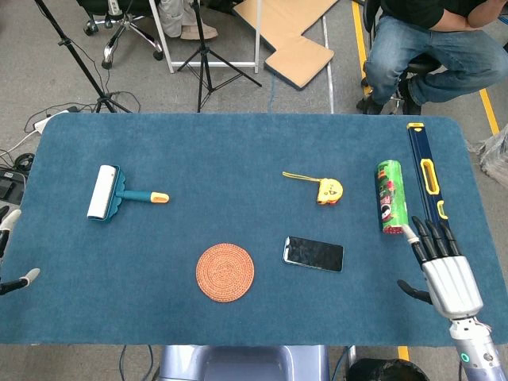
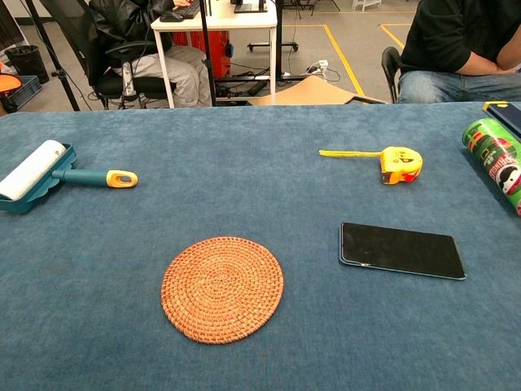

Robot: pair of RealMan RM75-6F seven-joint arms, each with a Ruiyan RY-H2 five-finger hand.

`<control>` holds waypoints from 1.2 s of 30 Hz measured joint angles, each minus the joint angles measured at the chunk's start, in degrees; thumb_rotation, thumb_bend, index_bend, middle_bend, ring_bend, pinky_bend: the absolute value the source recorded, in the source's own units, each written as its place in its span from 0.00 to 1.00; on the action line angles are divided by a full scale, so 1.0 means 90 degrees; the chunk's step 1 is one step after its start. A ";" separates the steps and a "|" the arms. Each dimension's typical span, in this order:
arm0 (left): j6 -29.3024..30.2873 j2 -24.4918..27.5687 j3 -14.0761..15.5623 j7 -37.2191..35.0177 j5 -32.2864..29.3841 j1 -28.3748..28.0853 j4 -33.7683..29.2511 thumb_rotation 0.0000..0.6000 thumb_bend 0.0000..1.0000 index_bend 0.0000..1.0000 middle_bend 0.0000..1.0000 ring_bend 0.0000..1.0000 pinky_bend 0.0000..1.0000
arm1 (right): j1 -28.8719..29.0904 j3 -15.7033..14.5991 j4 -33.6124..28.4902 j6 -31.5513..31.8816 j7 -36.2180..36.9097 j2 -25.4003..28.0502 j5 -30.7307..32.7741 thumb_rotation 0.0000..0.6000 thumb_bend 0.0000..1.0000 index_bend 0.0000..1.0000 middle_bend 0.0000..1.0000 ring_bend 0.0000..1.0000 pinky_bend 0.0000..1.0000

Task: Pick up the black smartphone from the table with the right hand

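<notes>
Black smartphone (image 1: 313, 254) lies flat, well left of the right robot hand (image 1: 446, 274), which is empty, fingers spread.

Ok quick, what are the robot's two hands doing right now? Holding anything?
Right hand: open, fingers straight, holding nothing; the black smartphone lies untouched beside it.
Left hand: only fingertips show at the table's edge; open, holding nothing.

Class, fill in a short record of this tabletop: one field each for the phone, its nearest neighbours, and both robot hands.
phone: black smartphone lying flat, screen up, untouched
left of it: round woven coaster
beyond it: yellow tape measure
right of it: green can on its side
right hand: empty, fingers extended, right of the phone
left hand: only fingertips at the table's left edge
</notes>
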 measured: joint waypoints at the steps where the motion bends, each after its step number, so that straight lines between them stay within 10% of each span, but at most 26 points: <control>1: -0.0006 0.0006 0.0003 -0.0008 0.0005 -0.0001 0.0000 1.00 0.00 0.00 0.00 0.00 0.00 | -0.0049 0.0015 0.0058 0.0022 0.0038 -0.0051 0.0002 1.00 0.00 0.00 0.00 0.00 0.00; 10: 0.0018 0.0024 0.0015 0.0005 0.0050 0.0007 -0.0057 1.00 0.00 0.00 0.00 0.00 0.00 | -0.0187 0.0142 0.0315 -0.0168 0.0091 -0.0343 0.0048 1.00 0.00 0.05 0.01 0.00 0.00; 19: -0.0061 -0.0036 -0.0008 0.0189 -0.0069 -0.0026 -0.0044 1.00 0.00 0.00 0.00 0.00 0.00 | 0.0621 0.0504 -0.0515 -0.1893 -0.1363 -0.0565 0.0563 1.00 0.00 0.08 0.17 0.00 0.00; 26: -0.0168 -0.0024 -0.0060 0.0118 -0.0224 -0.0054 0.0018 1.00 0.00 0.00 0.00 0.00 0.00 | 0.1769 0.1042 -0.0942 -0.3760 -0.3383 -0.1296 0.2159 1.00 0.00 0.12 0.25 0.00 0.00; 36: -0.0316 0.0020 -0.0096 -0.0006 -0.0341 -0.0103 0.0054 1.00 0.00 0.00 0.00 0.00 0.00 | 0.3017 0.1548 -0.0779 -0.4012 -0.5964 -0.2665 0.4780 1.00 0.00 0.18 0.27 0.00 0.00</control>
